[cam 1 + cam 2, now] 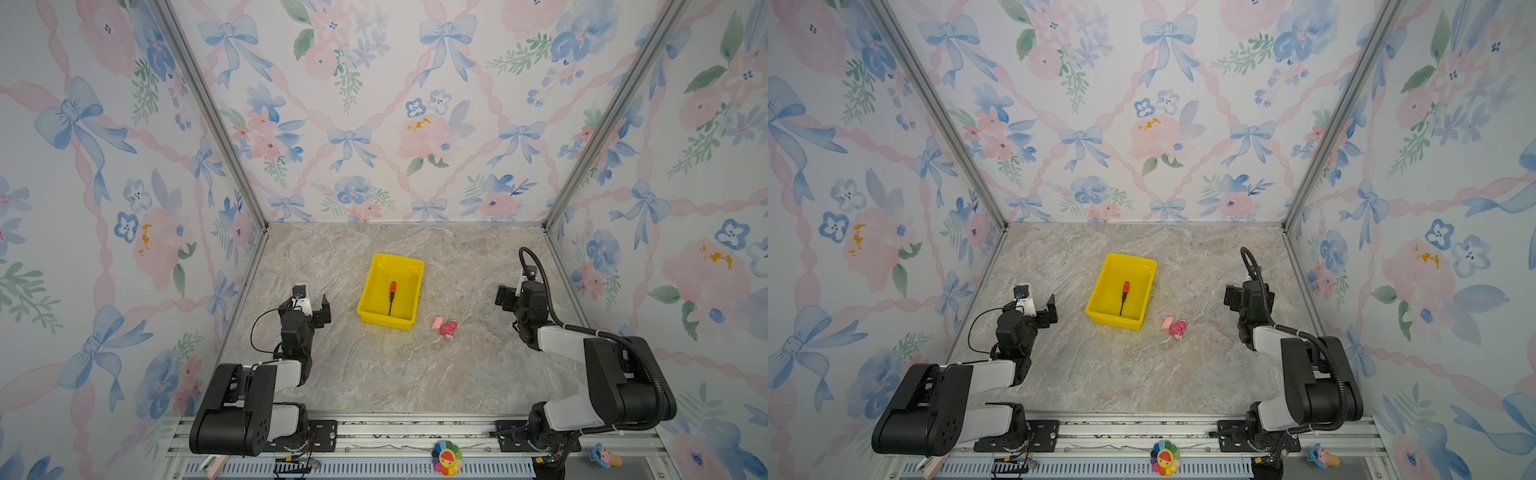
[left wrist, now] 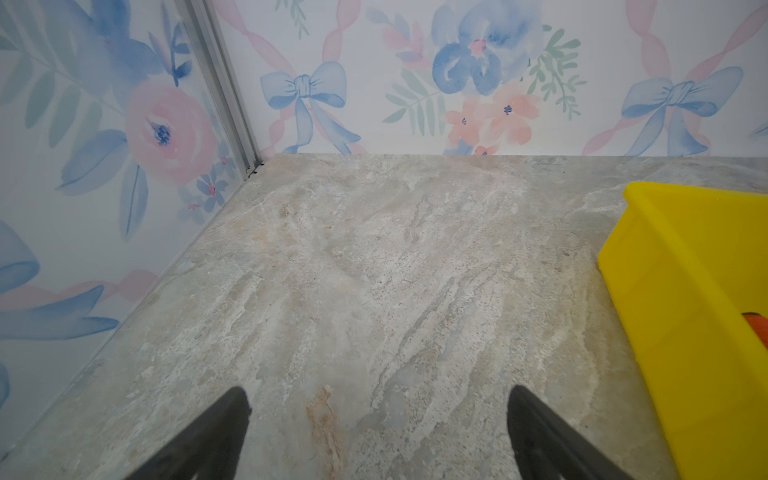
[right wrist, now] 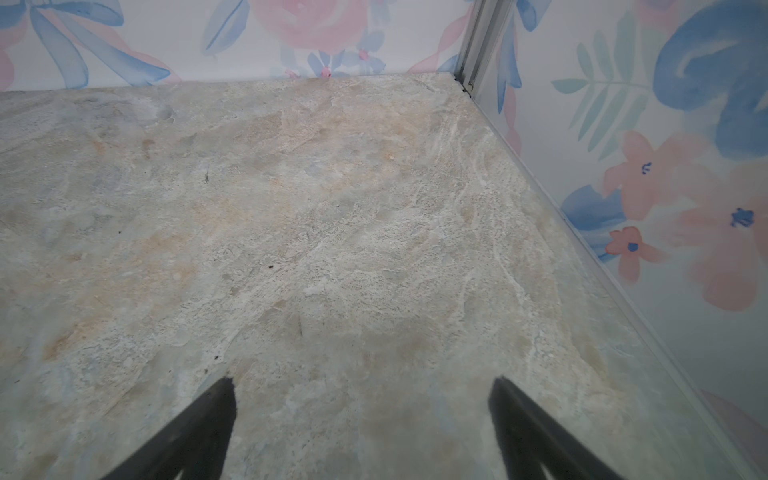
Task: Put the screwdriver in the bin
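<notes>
The screwdriver [image 1: 392, 296] [image 1: 1124, 296], with an orange-red handle and a thin dark shaft, lies flat on the floor of the yellow bin [image 1: 384, 322] [image 1: 1113, 322] in the middle of the table. My left gripper [image 1: 307, 300] [image 1: 1032, 305] hovers left of the bin, open and empty. In the left wrist view its gripper [image 2: 378, 394] stands over bare table, with the bin [image 2: 685, 270] and a bit of the screwdriver's handle [image 2: 756, 324] at the edge. My right gripper [image 1: 509, 296] [image 1: 1237, 297] [image 3: 363, 383] is far right of the bin, open over bare table.
A pink toy [image 1: 444, 326] [image 1: 1174, 327] lies on the table just right of the bin's near corner. A rainbow flower toy [image 1: 446, 457] and a small blue-pink toy [image 1: 604, 457] sit on the front rail. Floral walls close in three sides.
</notes>
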